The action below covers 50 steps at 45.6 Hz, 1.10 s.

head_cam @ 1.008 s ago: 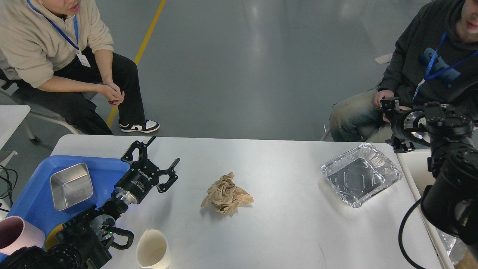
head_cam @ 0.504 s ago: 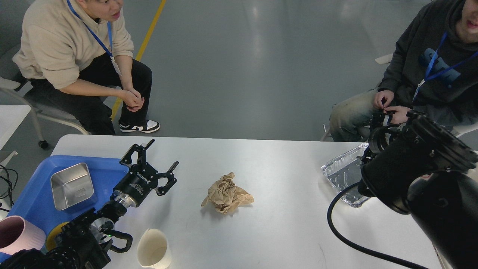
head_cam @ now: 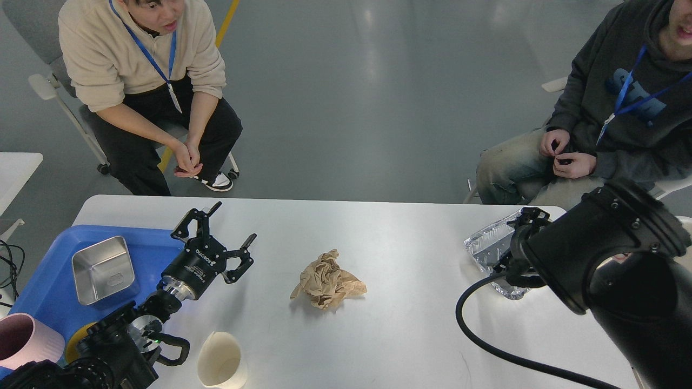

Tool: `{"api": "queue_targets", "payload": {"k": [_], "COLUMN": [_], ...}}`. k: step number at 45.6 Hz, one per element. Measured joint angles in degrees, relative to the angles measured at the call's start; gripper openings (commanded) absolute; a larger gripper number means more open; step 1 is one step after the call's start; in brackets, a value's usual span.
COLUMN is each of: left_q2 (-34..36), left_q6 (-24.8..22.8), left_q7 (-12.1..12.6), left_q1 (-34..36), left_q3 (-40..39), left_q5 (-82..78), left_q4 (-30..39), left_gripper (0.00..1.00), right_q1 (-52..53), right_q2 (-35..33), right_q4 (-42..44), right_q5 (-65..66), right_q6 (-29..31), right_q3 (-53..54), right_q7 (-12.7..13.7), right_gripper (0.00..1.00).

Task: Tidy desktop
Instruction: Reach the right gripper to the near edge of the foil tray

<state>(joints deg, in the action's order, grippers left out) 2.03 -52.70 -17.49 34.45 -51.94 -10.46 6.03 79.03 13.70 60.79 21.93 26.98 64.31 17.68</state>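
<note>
Left hand (head_cam: pixel 219 237) hovers spread and empty over the counter (head_cam: pixel 411 329) near its left edge, beside the blue tray (head_cam: pixel 148 251). Right hand (head_cam: pixel 527 221) sits at the foil pan (head_cam: pixel 486 246); finger state indeterminate.

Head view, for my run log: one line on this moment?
left gripper: open, empty | right gripper: over foil tray, state unclear | crumpled paper: on desktop

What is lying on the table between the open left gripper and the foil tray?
Head view: only the crumpled brown paper lies between left gripper and foil tray; otherwise bare desktop.
</note>
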Motion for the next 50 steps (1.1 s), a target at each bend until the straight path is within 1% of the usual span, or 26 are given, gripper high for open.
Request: {"api": "queue_targets", "payload": {"k": [19,25,34,41,44,46,50], "left_q2": [-0.14,-0.25,-0.4,-0.52,-0.53,-0.55,-0.6], "left_q6": [0.35,0.39,0.46,0.93,1.05,1.07,1.1], "left_q7": [0.0,0.0,0.0,0.0,0.0,0.0,0.0], "left_q1": [0.17,0.18,0.19,0.19,0.19,0.19,0.19], "left_q3": [-0.09,-0.09,0.08,0.09,0.09,0.09,0.09], "left_q5": [0.07,0.07,0.07,0.03,0.01,0.01,0.01], "left_q4": [0.01,0.03,0.04,0.02,0.02,0.01,0.01], "left_gripper": [0.98,0.98,0.98,0.98,0.98,0.98,0.98], "right_q1": [-3.03,-6.43,-10.01,-11.44,-11.62,-11.66,-11.77], "right_q2": [-0.89,-1.73,-2.11,-2.34,-2.36,-2.36,-2.38], "right_q4": [-1.19,-3.9,-8.56,-11.54,-12.54,-13.25,-14.83], "right_q5": [-0.58,-1.17,-1.26,-1.28,-1.29,-1.29,-1.3], "right_q6": [0.0,-0.42,-3.21,-5.49,-6.39,-6.98,-8.42], "right_q3": [4.21,4.56,4.54,4.51,4.5,4.5,4.5], "right_q7": [-0.74,-1.23,-1.43,-1.49,-1.5,-1.5,-1.51], "right_gripper": [1.0,1.0,1.0,0.96,0.9,0.88,0.76]}}
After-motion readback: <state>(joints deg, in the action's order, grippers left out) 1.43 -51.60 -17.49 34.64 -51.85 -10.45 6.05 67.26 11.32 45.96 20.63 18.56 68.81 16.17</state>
